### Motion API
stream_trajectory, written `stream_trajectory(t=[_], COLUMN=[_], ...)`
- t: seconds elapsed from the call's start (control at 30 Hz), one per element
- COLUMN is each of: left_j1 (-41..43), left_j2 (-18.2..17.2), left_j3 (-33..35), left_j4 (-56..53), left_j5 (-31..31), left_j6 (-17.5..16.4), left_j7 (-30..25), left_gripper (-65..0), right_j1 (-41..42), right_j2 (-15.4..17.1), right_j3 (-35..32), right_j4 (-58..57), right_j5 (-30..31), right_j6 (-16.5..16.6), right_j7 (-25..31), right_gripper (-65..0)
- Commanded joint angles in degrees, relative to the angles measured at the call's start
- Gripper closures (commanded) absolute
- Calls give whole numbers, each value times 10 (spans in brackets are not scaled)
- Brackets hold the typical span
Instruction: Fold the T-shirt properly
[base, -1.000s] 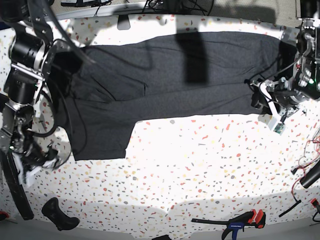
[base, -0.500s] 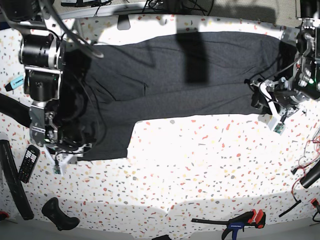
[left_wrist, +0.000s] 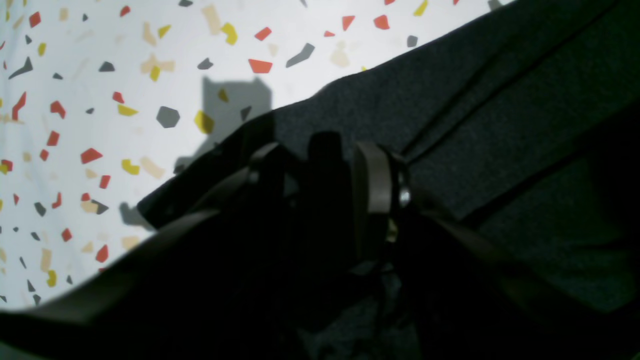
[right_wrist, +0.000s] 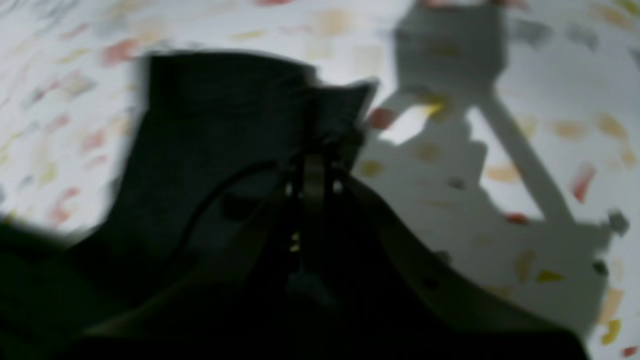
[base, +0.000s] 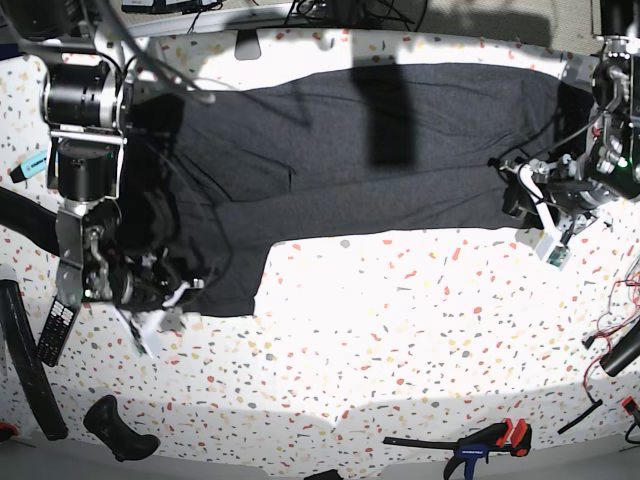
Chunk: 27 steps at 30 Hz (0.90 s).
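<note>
T-shirt (base: 350, 150) lies spread on worktop (base: 420, 320), long axis between the arms. Right tool (right_wrist: 312, 150) clamped shut on its near corner; left tool (left_wrist: 320, 165) hovers part open over the opposite hem. One end held.

Workshop: bar clamp (base: 470, 447) and cables (base: 340, 10) around terrazzo-patterned table (base: 400, 320).

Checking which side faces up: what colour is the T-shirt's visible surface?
Plain dark charcoal T-shirt, no print showing; clearest in base view.

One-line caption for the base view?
Right hand grips one end of the dark T-shirt spread across the speckled table.
</note>
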Motion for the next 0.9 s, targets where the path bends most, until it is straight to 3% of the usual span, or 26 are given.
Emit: stream_trajectory(t=[0.0,0.17,0.37,0.67,0.87], left_j1=[-8,-8,-8,-10,-10], left_j2=[-8,-8,-8,-8,-8], left_j3=[-5,-5,-5,-5,-5], left_j4=[9,9,9,9,9], left_j5=[-2,-2,-1,-1,-1], left_j6=[2,2,2,2,2], left_j7=[-11,-11,-11,-11,-11], left_gripper=[-215,-215,-215,-215,-215], right_j1=[20,-51,-201,-521,-676], right_j2=[8,15,15,23,23], right_j3=[2,2,3,53,171], right_j4=[38,224,478,800,850], right_j5=[23,135,212,235,235], right_j6=[4,4,4,4,4], right_j7=[-15,-108,-190,-195,-195], right_gripper=[0,0,0,0,0])
